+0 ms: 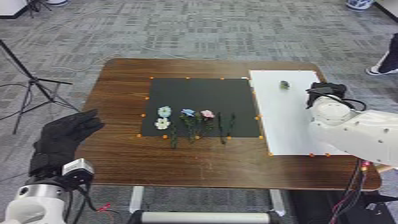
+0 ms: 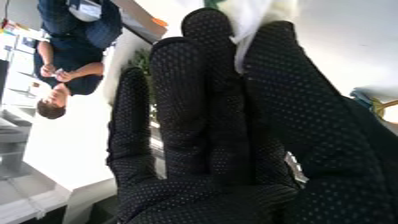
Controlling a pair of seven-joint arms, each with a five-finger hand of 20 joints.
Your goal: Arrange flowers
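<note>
From here, the black-gloved left hand [image 1: 66, 140] hangs beside the table, fingers loosely bent. The black-gloved right hand [image 1: 327, 92], fingers nearly straight, is at the white rectangular sheet's [image 1: 293, 120] far right; I can't tell whether it grips anything. Blue, white and pink green-stemmed flowers [image 1: 188, 113] lie on the square black mat [image 1: 200, 92].

Gray carpet [image 1: 204, 30] around a brown table [image 1: 195, 172]
A black tripod [image 1: 34, 79] stands at left; a blue-and-white pot [image 1: 359, 4] sits beyond.
</note>
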